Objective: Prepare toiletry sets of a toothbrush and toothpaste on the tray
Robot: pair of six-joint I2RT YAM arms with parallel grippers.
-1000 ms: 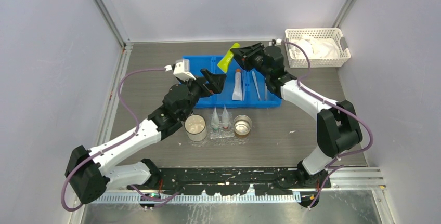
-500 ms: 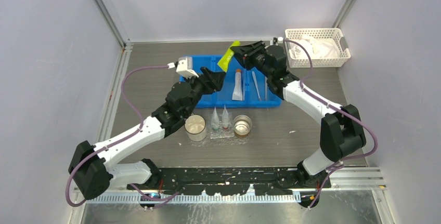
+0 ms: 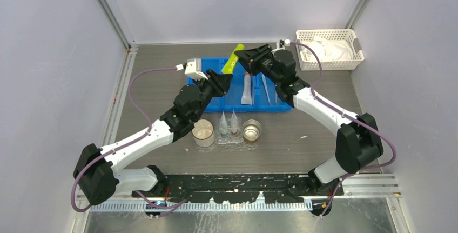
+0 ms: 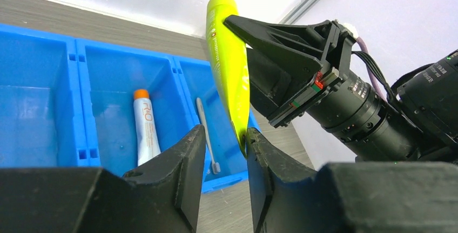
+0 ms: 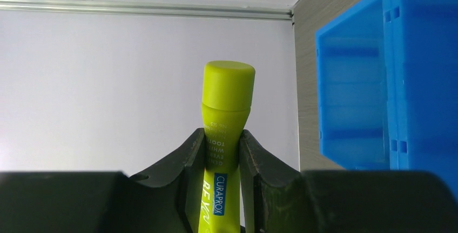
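Clenched with the right gripper (image 5: 221, 135) on a green tube (image 5: 227, 98) just under its cap, up in the air over the blue bin (image 4: 32, 108) at the far side. Roughly level along its length: cap far, flat tail near, aimed straight into the left gripper (image 4: 224, 135). Lodged tail-first between the left fingers (image 4: 183, 168), touching the right-hand one and leaving a gap on the other side, so not clamped there yet, with those jaws part-way apart. Looks like a hand-over from right to left, hinging on that tail ending up squarely between the pads. Closer to the tray (image 3: 229, 140) for the left arm than the right. Found just near of the bin, between two cups (image 3: 203, 132), with two pointed packets (image 3: 223, 124) standing upright on it.
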